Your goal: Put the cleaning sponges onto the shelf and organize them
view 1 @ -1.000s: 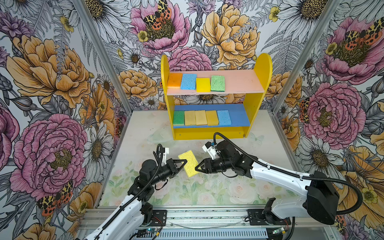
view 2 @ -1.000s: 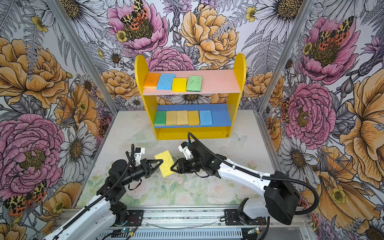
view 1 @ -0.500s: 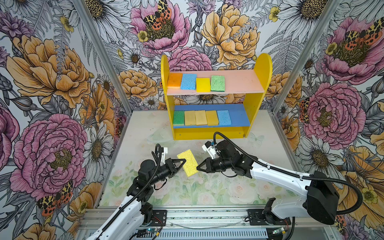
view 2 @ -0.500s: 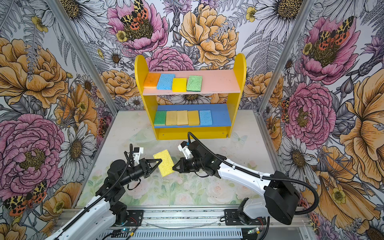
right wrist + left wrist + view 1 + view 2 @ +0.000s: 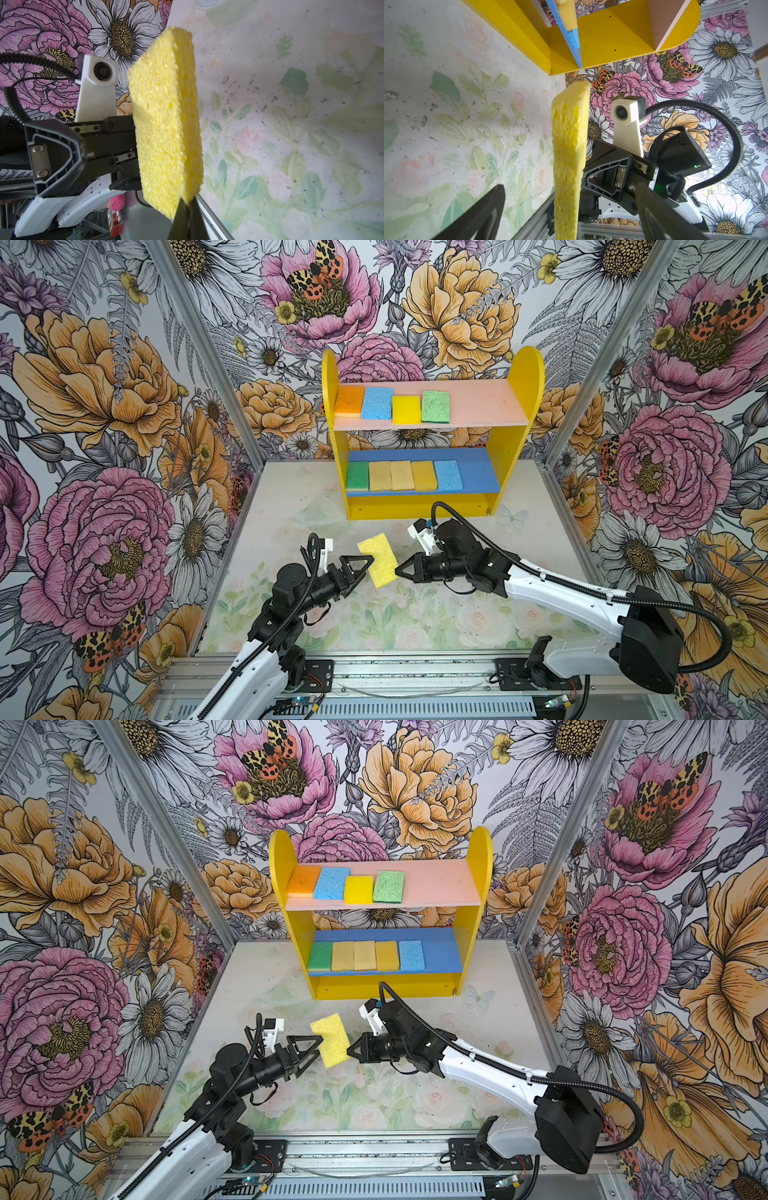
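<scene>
My right pincer [image 5: 397, 571] is clamped on an edge of the yellow sponge [image 5: 379, 560], holding it above the table [image 5: 457, 614] before the shelf [image 5: 515, 427]. My left pincer [image 5: 366, 567] stands apart, straddling the opposite edge.

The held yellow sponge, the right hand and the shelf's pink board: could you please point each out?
yellow sponge [image 5: 377, 560], in a top view, middle of its broad face.
right hand [image 5: 398, 571], in a top view, at its closed fingertips.
pink board [image 5: 486, 404], in a top view, bare stretch.
</scene>
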{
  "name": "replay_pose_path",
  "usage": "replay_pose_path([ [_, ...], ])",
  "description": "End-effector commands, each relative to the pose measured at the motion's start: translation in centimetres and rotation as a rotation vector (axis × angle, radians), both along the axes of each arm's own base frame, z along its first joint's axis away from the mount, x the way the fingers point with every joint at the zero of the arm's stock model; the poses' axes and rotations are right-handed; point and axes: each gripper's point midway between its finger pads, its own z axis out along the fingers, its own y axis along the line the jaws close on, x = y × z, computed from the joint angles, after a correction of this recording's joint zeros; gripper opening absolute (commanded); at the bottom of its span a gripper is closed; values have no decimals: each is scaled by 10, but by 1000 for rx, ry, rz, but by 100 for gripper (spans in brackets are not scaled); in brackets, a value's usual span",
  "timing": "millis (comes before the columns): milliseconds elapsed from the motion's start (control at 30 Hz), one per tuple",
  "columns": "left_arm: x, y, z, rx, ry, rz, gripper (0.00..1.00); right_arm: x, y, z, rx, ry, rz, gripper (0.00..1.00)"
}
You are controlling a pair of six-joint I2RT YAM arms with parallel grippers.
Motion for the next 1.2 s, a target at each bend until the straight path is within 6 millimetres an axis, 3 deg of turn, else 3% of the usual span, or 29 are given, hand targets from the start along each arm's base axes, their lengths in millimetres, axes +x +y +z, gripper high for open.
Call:
replay_pose_path([
  [0,-3,3,8,43,-24,-5,99,14,-2,22,27,-60,-61,0],
  [400,-8,14,12,60,-38,23,99,27,-13,38,2,-116,-107,0],
  [900,-8,23,41,24,-116,41,99,35,-20,63,-38,-199,-120,0],
  [1167,-7,39,49,39,-149,108,99,46,-42,108,-144,-335,-162,0],
])
